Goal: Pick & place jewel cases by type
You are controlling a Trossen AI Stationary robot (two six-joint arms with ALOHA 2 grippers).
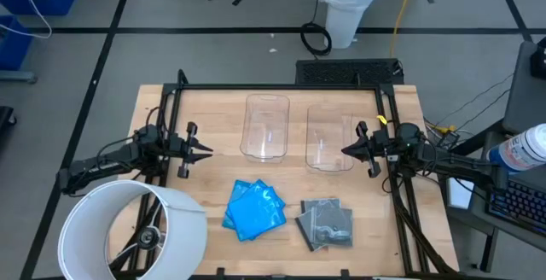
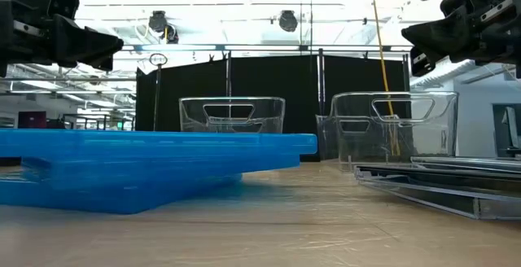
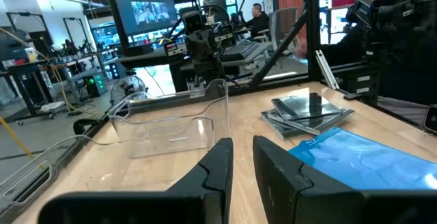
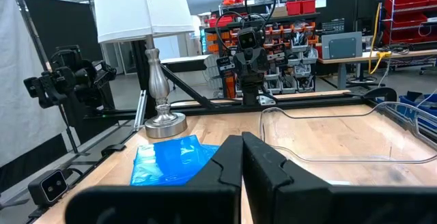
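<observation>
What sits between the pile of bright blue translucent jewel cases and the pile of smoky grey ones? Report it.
Nothing: in the high view, only bare wooden tabletop separates the blue jewel cases from the grey jewel cases.

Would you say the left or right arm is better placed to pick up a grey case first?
Probably the right: the right gripper hovers nearer the grey cases, beside the right bin. The left gripper sits farther off.

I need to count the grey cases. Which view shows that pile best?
The high view: it looks straight down on the grey cases, fanned out whole. The low view shows only their edges; the left wrist view sees them aslant; the right wrist view shows none.
</observation>
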